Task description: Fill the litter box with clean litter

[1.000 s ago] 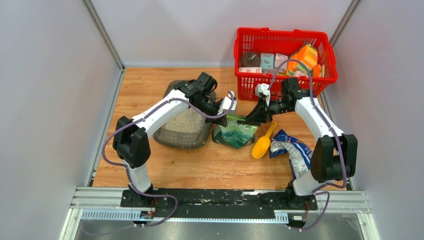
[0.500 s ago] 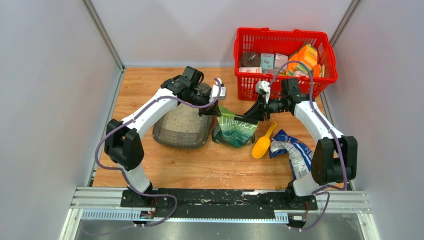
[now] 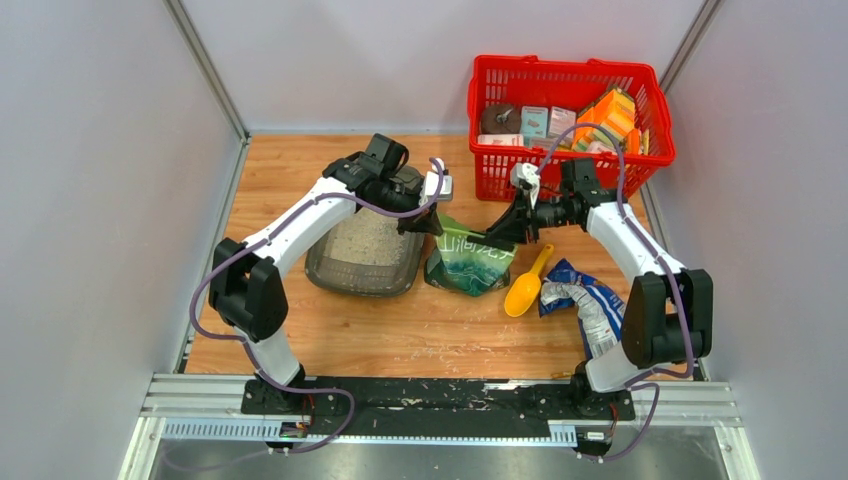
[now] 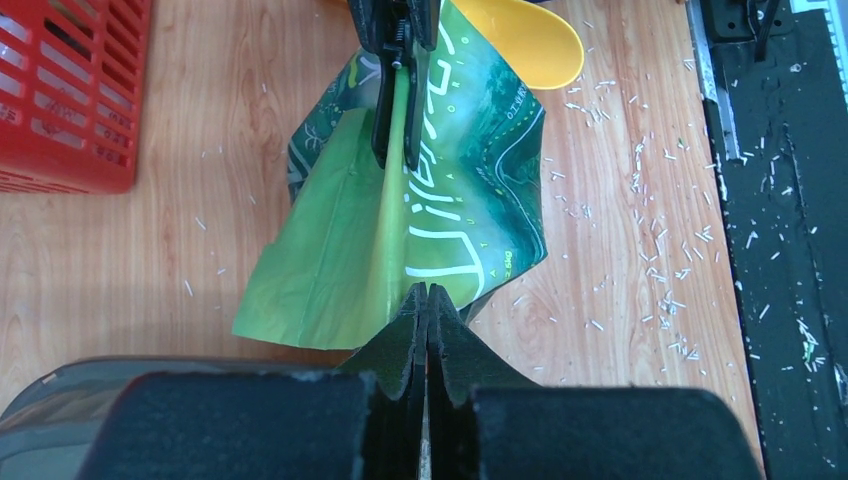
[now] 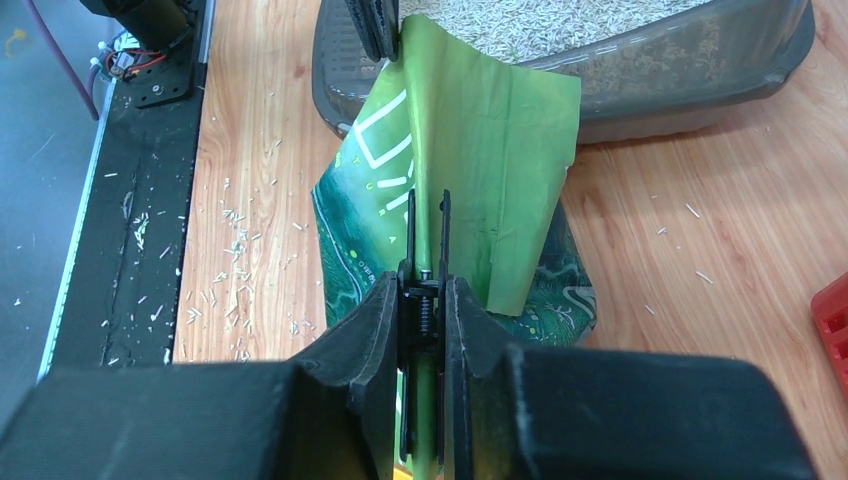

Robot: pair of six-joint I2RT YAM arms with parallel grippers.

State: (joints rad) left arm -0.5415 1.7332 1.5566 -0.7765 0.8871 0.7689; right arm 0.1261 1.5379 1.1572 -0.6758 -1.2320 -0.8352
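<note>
A green litter bag stands on the wooden table between my two grippers, just right of the litter box. The dark grey box holds a layer of clean litter, which the right wrist view also shows. My left gripper is shut on the bag's top edge nearest the box. My right gripper is shut on a black spring clip clamped on the bag's opposite top edge. The light green top of the bag is stretched between them.
A yellow scoop lies right of the bag, next to a crumpled blue and silver bag. A red basket of boxes stands at the back right. Stray granules dot the wood near the black base rail.
Over the first half second my left gripper moved back and left with the bag's edge, stretching the bag top between my two grippers. Since then nothing has visibly moved.
</note>
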